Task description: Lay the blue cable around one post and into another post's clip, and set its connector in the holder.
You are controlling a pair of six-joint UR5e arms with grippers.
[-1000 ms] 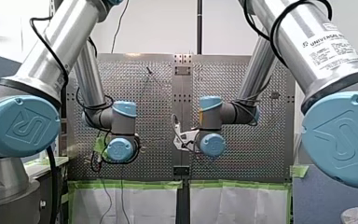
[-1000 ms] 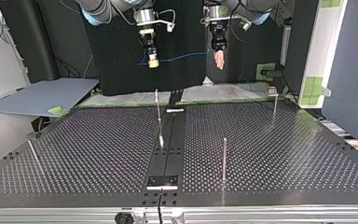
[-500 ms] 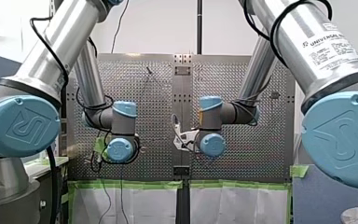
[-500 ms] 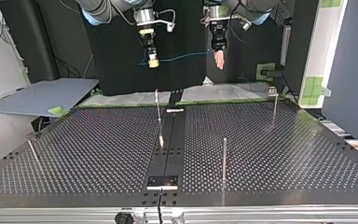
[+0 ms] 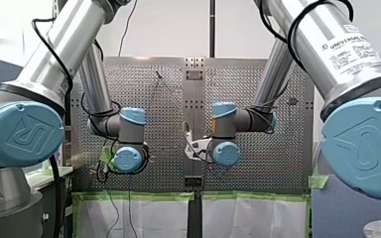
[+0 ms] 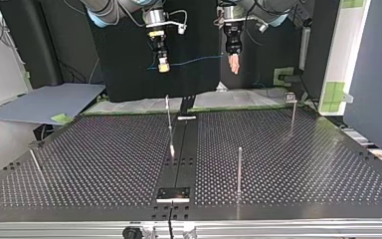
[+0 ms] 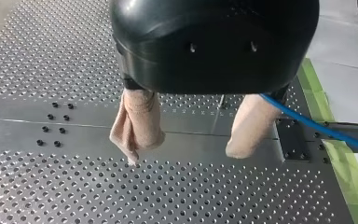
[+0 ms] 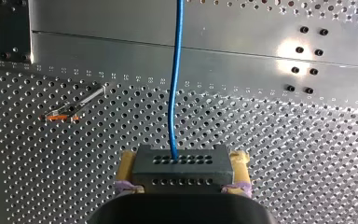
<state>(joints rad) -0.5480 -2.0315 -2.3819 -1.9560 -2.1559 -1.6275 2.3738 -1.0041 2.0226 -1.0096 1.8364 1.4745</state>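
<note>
Right pincer (image 6: 163, 65): yellow pads closed on the dark connector (image 8: 182, 173), with the blue cable (image 8: 174, 93) leaving the connector's face. Left pincer (image 7: 184, 153): beige pads spread wide, nothing between them. The cable passes just beside one pad, and contact cannot be confirmed. Both pincers hang high above the surface (image 6: 288, 164). The cable spans the gap between them, well apart from every post.

The step in hand appears to be carrying the cable down for routing. Recommended procedure:
- Clamp the connector firmly throughout.
- Close the left pincer on the cable before descending.
- Lower the span level to the chosen post (image 6: 239, 169).
- Allow slight slack so that the thin post is not bent.
</note>
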